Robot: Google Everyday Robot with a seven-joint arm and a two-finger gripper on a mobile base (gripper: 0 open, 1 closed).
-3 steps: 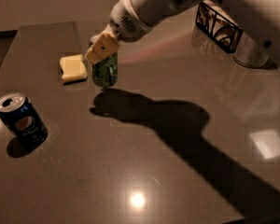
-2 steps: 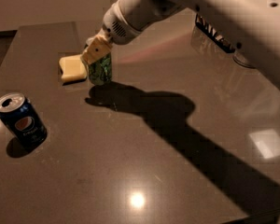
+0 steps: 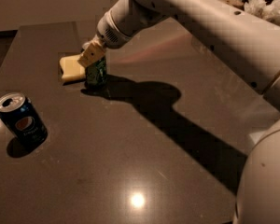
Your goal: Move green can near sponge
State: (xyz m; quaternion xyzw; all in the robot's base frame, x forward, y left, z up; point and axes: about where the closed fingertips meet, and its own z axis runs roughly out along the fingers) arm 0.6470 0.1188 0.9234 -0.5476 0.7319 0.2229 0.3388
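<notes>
The green can [image 3: 97,73] stands upright on the dark table [image 3: 144,139], at the right edge of the pale yellow sponge [image 3: 70,68], touching it or nearly so. My gripper [image 3: 92,55] comes down from the upper right and is opening at the green can's top; its tan fingers [image 3: 90,56] hide the can's lid. The sponge lies flat at the back left of the table, just left of the gripper.
A dark blue can [image 3: 22,120] with a round logo stands at the front left. My white arm [image 3: 200,27] spans the upper right and casts a long shadow across the table. Crumpled white material [image 3: 267,6] lies at the far right back.
The gripper has carried the green can a little to the left, closer to the sponge. The arm has swung further into view. The blue can and the sponge have not moved.
</notes>
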